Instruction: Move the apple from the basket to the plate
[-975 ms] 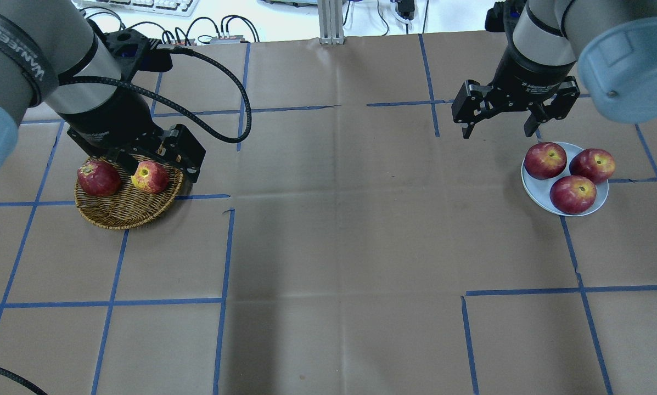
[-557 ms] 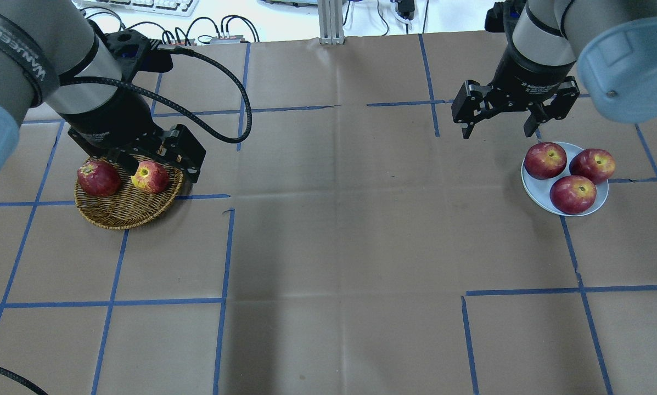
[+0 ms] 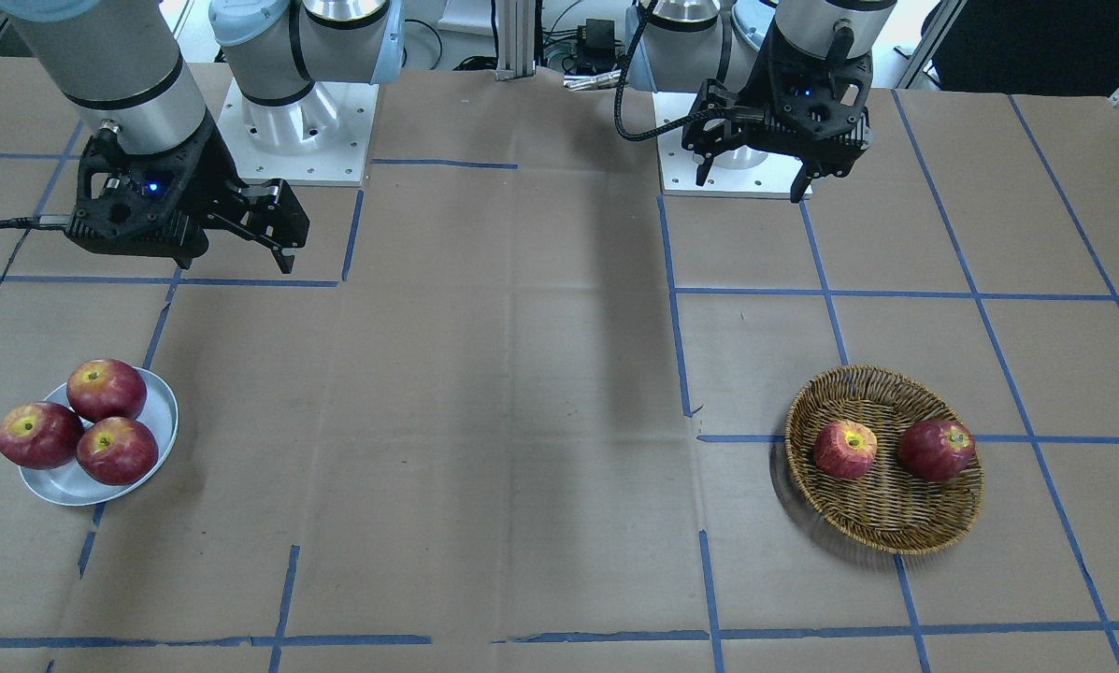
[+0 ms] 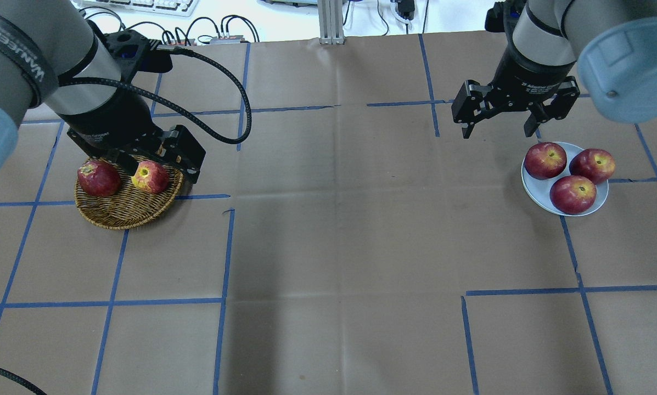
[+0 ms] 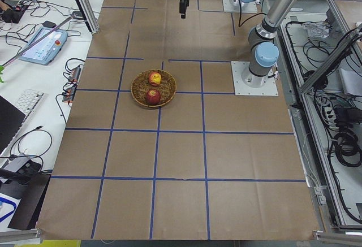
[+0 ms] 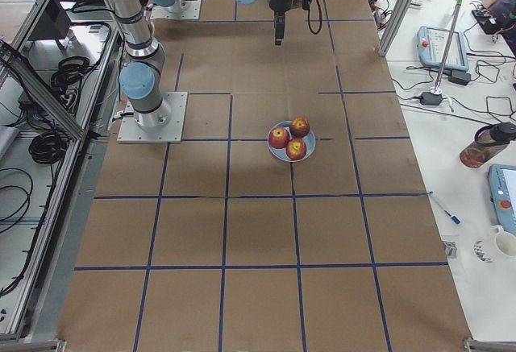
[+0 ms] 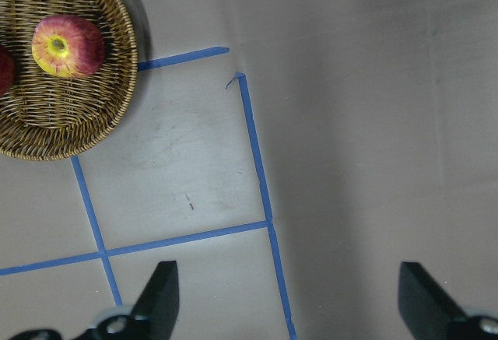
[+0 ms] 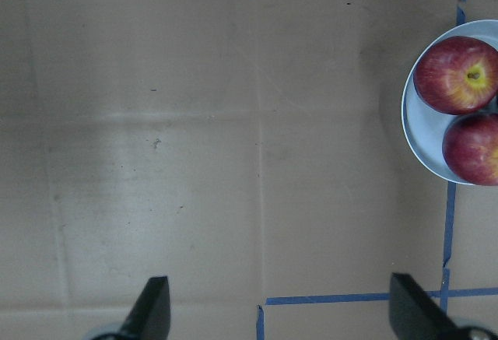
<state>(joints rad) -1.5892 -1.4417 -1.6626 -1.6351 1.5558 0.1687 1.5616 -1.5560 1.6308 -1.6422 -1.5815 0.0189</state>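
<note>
The lighter red apple (image 4: pixel 150 176) with a yellow hollow lies in the wicker basket (image 4: pixel 125 216) beside a darker red apple (image 4: pixel 99 178). It also shows in the front view (image 3: pixel 845 449) and in the left wrist view (image 7: pixel 66 44). My left gripper (image 3: pixel 755 182) is open and empty. It hangs well above the table, on the robot's side of the basket (image 3: pixel 886 533). The pale plate (image 4: pixel 532 189) holds three dark red apples. My right gripper (image 4: pixel 497 131) is open and empty, raised beside the plate's far edge.
Brown paper with blue tape lines covers the table (image 4: pixel 339 230). The left arm's black cable (image 4: pixel 218 82) loops above the table behind the basket. The robot bases (image 3: pixel 288 131) stand at the table's robot side.
</note>
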